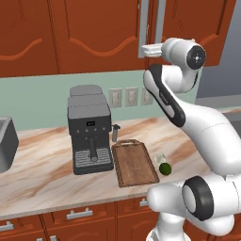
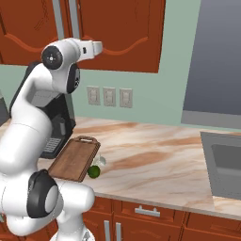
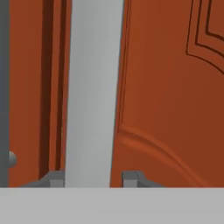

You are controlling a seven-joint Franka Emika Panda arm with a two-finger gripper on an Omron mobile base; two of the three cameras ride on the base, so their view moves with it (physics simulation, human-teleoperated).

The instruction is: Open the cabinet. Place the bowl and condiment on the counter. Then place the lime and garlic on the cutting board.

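Observation:
The cabinet [image 1: 94,33] of reddish-brown wood hangs over the counter [image 1: 42,174] with its doors closed. My gripper [image 3: 93,177] is raised to a door's long silver bar handle [image 3: 94,87] and is open around it, a fingertip [image 3: 54,178] on either side of the bar. The base views show the hand [image 1: 149,49] [image 2: 94,47] up against the door front. On the counter lies the dark cutting board [image 1: 135,162] [image 2: 74,160]. Just right of it sit the green lime [image 1: 165,168] [image 2: 94,172] and the pale garlic [image 1: 160,157] [image 2: 100,161]. Bowl and condiment are hidden.
A black coffee machine [image 1: 89,129] stands left of the board against the wall. A sink [image 2: 226,164] is set into the counter at the far right. A grey box [image 1: 4,143] sits at the left edge. Drawers [image 2: 148,212] run under the counter.

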